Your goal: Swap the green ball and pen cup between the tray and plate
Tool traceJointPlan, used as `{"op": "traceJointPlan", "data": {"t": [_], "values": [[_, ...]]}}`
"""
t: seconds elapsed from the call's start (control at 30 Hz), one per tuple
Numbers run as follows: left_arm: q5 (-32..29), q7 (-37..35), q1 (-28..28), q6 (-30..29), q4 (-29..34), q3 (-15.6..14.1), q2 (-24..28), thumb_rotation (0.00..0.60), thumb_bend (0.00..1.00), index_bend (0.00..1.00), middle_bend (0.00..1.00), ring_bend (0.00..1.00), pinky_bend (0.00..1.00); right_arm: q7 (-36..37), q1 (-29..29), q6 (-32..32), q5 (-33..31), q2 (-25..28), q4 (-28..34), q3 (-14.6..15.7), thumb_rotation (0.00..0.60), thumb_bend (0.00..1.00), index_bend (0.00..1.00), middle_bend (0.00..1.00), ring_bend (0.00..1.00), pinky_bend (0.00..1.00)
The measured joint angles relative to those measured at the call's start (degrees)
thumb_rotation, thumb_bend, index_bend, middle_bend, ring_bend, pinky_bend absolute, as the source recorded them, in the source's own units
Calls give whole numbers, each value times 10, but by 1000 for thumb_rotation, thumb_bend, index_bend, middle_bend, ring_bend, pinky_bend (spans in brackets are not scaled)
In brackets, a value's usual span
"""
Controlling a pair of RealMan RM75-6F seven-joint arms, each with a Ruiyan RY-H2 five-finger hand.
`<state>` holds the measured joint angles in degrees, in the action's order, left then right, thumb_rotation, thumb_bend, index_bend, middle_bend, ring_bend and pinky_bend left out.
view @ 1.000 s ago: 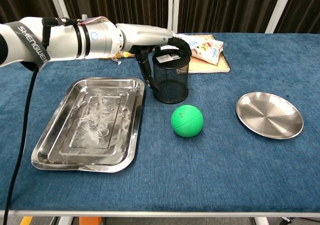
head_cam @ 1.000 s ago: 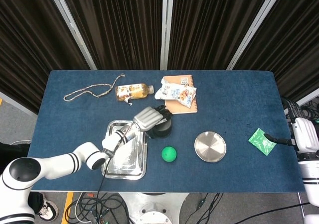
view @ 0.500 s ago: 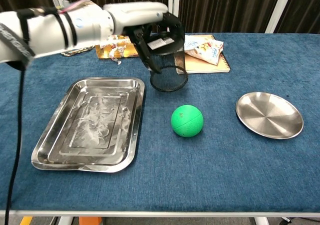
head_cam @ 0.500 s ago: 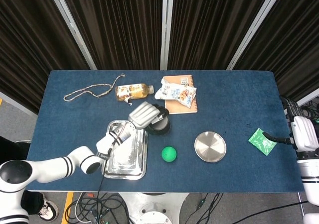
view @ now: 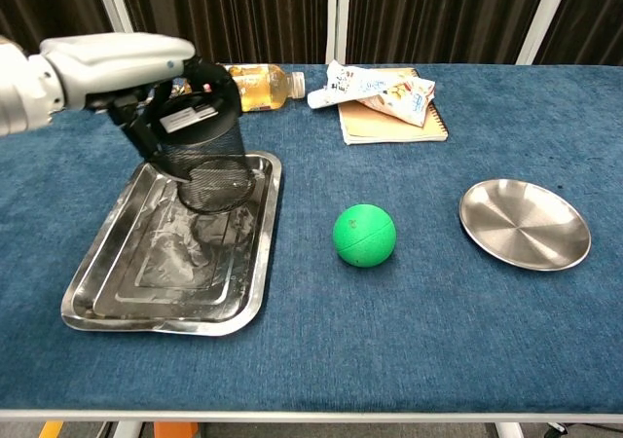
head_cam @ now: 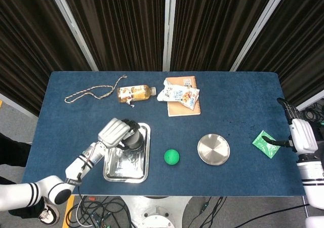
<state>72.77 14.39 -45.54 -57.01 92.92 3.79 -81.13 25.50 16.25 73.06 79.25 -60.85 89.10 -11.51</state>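
— Pen cup [view: 209, 156] first: where is it, and how does it look?

— It is a black wire-mesh cup with a white label on its base. The left hand [head_cam: 115, 131] holds it, fingers [view: 146, 131] clamped around the wall. In the chest view the cup is tilted and hangs over the upper part of the tray [view: 107, 292]; I cannot tell if its lower rim touches the metal.

— And the tray?

— A rectangular steel tray, shiny, with smeared reflections on the bottom. It lies at the lower left of the frame on the blue bench [view: 409, 331].

— The green ball [view: 365, 235]?

— Round, bright green, with a thin seam. It sits on the bench between the tray and the plate [view: 526, 226], touching neither. The plate is a round steel one, right of centre.

— The right hand [head_cam: 302, 137]?

— It shows only at the right edge of the head view, near a small green packet [head_cam: 265, 144]. Its fingers are apart.

— Other things?

— At the top of the bench: a rope [head_cam: 93, 92], a bottle [head_cam: 135, 92] lying on its side, and a snack bag [head_cam: 178, 93] resting on a notebook [head_cam: 192, 107].
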Motion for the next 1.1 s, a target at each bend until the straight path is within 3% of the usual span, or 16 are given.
{"op": "traceJointPlan", "data": {"t": [0.43,0.7,0.93,1.1], "values": [[20,-7,27,-7,-21,-15,-17,600,91,267,306,227,523,-14,4,-7,0,-5,5,4,600,0,0,51,0,96],[26,-3,38,-9,-15,-17,-6,600,42,130,168,119,413,-26,11,-12,2,-8,11,4,600,0,0,51,0,96],[33,3,70,-65,25,-15,24,600,24,96,106,72,356,-51,20,-17,13,-8,26,7,600,0,0,52,0,96],[24,12,125,-133,65,-21,61,600,25,97,93,52,318,-87,34,-32,30,-9,47,14,600,0,0,51,0,95]]}}
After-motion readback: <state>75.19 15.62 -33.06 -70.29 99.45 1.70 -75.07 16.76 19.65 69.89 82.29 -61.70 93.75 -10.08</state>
